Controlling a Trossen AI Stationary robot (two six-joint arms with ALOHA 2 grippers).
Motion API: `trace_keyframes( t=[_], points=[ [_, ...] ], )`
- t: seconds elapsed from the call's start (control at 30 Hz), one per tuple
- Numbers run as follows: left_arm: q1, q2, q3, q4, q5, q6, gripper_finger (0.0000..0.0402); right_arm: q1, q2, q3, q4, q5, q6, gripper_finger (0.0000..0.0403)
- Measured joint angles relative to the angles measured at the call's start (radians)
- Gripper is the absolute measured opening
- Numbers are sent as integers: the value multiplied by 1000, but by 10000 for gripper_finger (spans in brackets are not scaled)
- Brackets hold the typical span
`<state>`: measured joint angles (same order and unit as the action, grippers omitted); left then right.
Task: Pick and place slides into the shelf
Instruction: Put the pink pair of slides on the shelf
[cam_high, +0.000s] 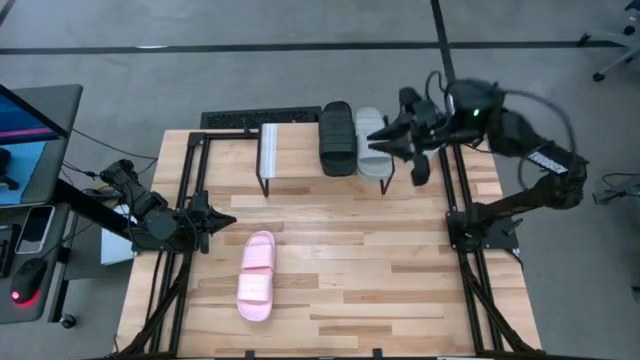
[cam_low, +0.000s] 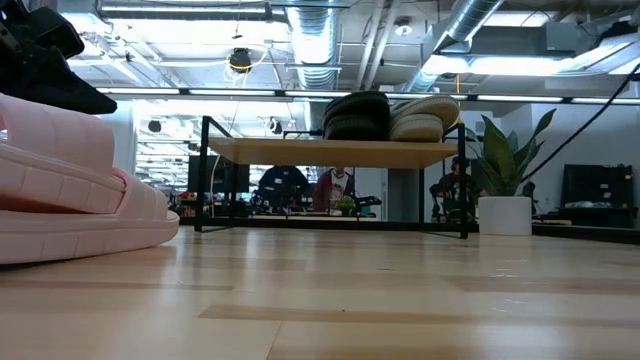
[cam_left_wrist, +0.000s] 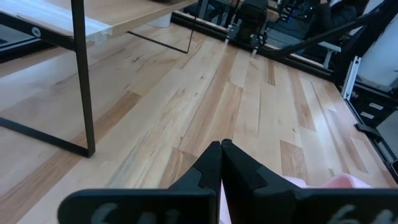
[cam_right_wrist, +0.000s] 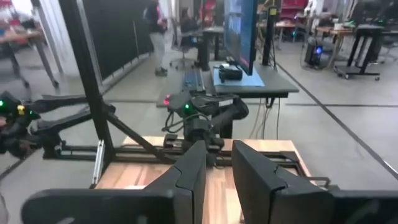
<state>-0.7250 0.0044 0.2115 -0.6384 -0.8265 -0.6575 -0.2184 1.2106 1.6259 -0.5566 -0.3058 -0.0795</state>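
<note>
The shelf (cam_high: 285, 150), a low rack with a light plank top and black legs, stands at the table's far edge. The black slide (cam_high: 337, 138) and the light grey slide (cam_high: 370, 142) lie side by side, soles down, on its right half; the low view shows the black slide (cam_low: 358, 115) and the grey slide (cam_low: 425, 115) there too. The pale pink slide (cam_high: 257, 275) lies sole down on the table, near left of centre. My left gripper (cam_high: 222, 220) is shut and empty, just left of the pink slide's far end. My right gripper (cam_high: 385, 143) is open high above the grey slide, with nothing between its fingers (cam_right_wrist: 219, 168).
The shelf's left half (cam_high: 270, 148) is bare plank. Black frame rails (cam_high: 190, 200) run along the table's left side and black frame rails (cam_high: 455, 200) along its right. Open wooden tabletop (cam_high: 370, 260) lies between the pink slide and the right rail. A monitor and desk (cam_high: 30, 130) stand off the table's left.
</note>
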Motion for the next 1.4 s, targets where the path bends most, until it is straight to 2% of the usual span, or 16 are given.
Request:
trace_keyframes(
  t=[0.23, 0.43, 0.7, 0.93, 1.03, 1.27, 1.4],
  points=[
    [0, 0, 0, 0, 0, 0, 0, 4, -147, -465, 443, 1, 166, 69],
    [0, 0, 0, 1, 4, -1, 0, 45, -202, -702, 683, 33, 265, 69],
    [0, 0, 0, 1, 10, -17, 0, 101, -195, -835, 765, 101, 282, 69],
    [0, 0, 0, 1, 18, -27, 0, 108, -190, -922, 790, 106, 310, 69],
    [0, 0, 0, 1, 18, -29, 0, 108, -190, -971, 812, 146, 319, 69],
    [0, 0, 0, 2, 18, -43, 0, 108, -190, -1118, 1030, 221, 376, 69],
    [0, 0, 0, 1, 18, -46, 0, 108, -190, -1183, 1089, 240, 418, 69]
  ],
)
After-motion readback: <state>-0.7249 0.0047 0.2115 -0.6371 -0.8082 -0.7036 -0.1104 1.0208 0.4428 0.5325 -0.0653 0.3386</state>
